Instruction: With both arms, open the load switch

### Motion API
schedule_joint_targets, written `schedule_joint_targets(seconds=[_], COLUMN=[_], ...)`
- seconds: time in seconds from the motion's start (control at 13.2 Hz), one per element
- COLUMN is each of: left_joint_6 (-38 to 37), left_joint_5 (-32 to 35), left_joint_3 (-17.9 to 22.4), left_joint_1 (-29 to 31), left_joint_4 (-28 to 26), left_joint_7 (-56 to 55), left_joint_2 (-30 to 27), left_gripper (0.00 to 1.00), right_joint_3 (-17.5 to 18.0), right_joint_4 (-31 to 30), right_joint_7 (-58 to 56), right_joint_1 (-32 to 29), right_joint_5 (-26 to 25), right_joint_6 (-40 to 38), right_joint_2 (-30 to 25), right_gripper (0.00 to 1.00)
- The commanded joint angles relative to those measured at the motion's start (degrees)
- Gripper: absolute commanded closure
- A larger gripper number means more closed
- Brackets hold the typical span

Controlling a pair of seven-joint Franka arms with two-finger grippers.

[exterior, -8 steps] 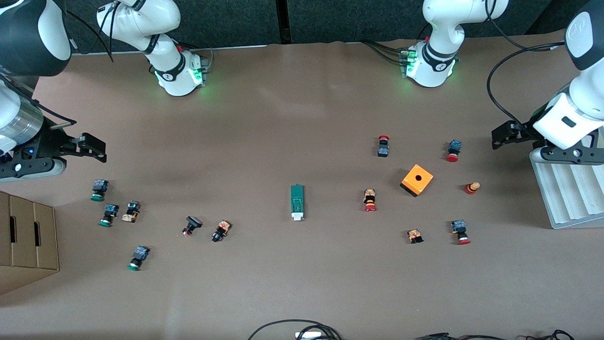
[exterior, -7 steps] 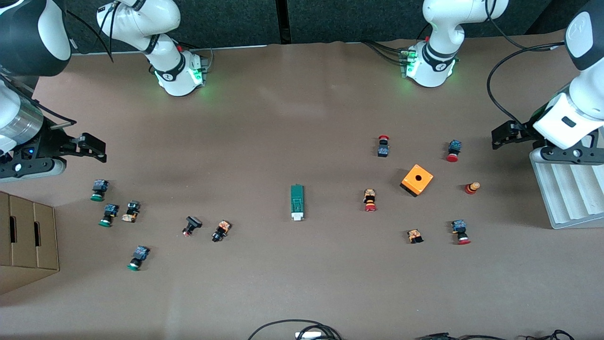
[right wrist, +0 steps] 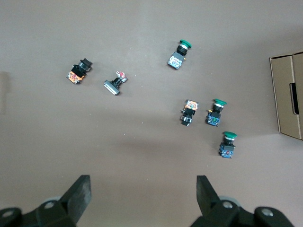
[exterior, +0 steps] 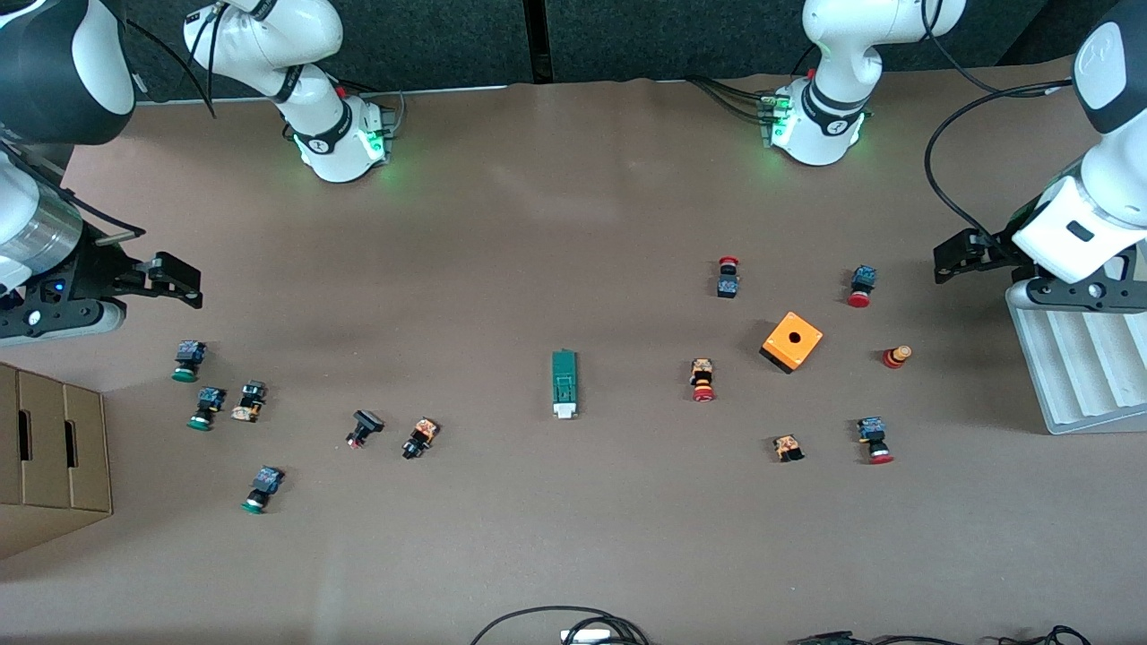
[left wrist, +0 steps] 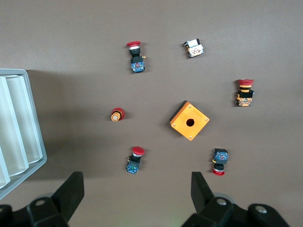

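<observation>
The load switch (exterior: 564, 383) is a narrow dark-green block with a white end piece, lying flat mid-table; neither wrist view shows it. My left gripper (exterior: 957, 256) hangs open over the left arm's end of the table, next to a white tray; in its wrist view the left gripper (left wrist: 136, 183) holds nothing, with red-capped buttons below it. My right gripper (exterior: 176, 279) hovers open over the right arm's end, above green-capped buttons; in its wrist view the right gripper (right wrist: 143, 185) is empty over bare table. Both are well apart from the switch.
An orange cube with a hole (exterior: 792, 341) sits among several red-capped push-buttons (exterior: 702, 380) toward the left arm's end. Green-capped buttons (exterior: 186, 360) lie toward the right arm's end beside a cardboard box (exterior: 54, 448). A ribbed white tray (exterior: 1075, 358) stands at the table's edge.
</observation>
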Motion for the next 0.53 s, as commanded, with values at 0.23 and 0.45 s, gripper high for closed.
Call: schedule_joint_targets(seconds=[0.23, 0.45], left_joint_6=[-0.5, -0.4], left_joint_5=[0.2, 0.7], left_joint_3=[-0.3, -0.3], left_joint_1=[0.3, 0.2], left_joint_4=[2.1, 3.8], left_joint_7=[-0.4, 0.0], left_joint_2=[1.7, 3.7], left_gripper=[0.0, 0.0], right_joint_3=[-0.1, -0.1], right_joint_4=[1.2, 1.3], right_joint_7=[-0.7, -0.7], right_joint_1=[0.1, 0.1], right_joint_5=[-0.4, -0.4], right_joint_6=[-0.5, -0.5], right_joint_2=[0.7, 0.7], right_gripper=[0.0, 0.0])
